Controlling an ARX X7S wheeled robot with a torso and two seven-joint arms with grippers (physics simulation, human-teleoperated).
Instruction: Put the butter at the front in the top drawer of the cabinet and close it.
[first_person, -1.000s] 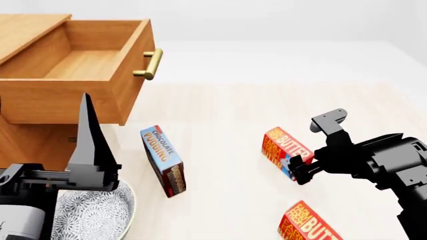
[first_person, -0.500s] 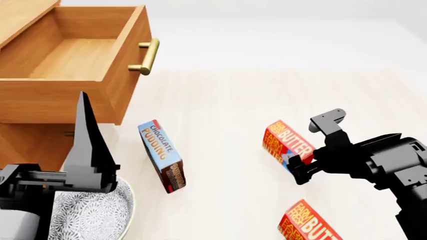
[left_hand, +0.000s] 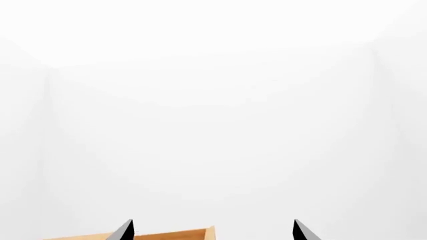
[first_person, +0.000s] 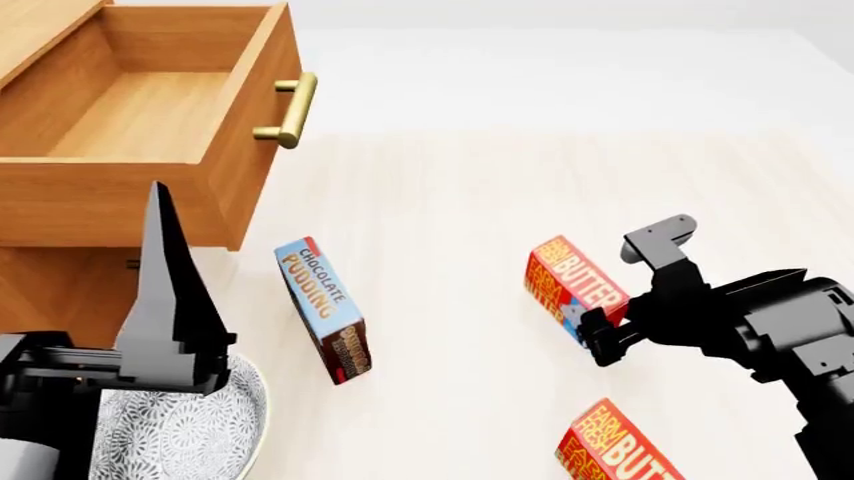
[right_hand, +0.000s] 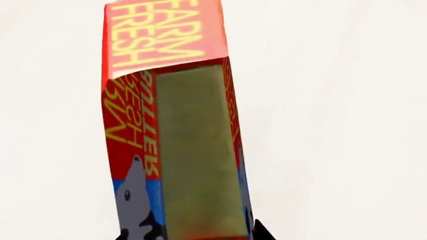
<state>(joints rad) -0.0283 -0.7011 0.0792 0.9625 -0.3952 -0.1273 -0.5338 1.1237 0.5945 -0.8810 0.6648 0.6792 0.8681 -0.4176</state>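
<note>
The butter (first_person: 571, 286), clamped at one end by the right claw (first_person: 617, 318), risks pivoting loose during transfer to the top drawer (first_person: 140, 120); left claw (left_hand: 212, 231) apart, holding nothing.

Cabinet (first_person: 54, 275): far left of the floor. Top drawer (first_person: 147, 120): pulled out of the cabinet toward the right, handle on its right face. Bowl (first_person: 187, 430): near left, in front of the cabinet, partly behind the left gripper (first_person: 167, 300). Chocolate pudding box (first_person: 324, 310): just right of the bowl, below the drawer's front corner. Butter (first_person: 571, 288): right of centre, well apart from the pudding box, between the fingers of the right gripper (first_person: 607, 320). Second butter carton (first_person: 621, 450): nearer the robot than the first, at the lower edge, under the right arm.
</note>
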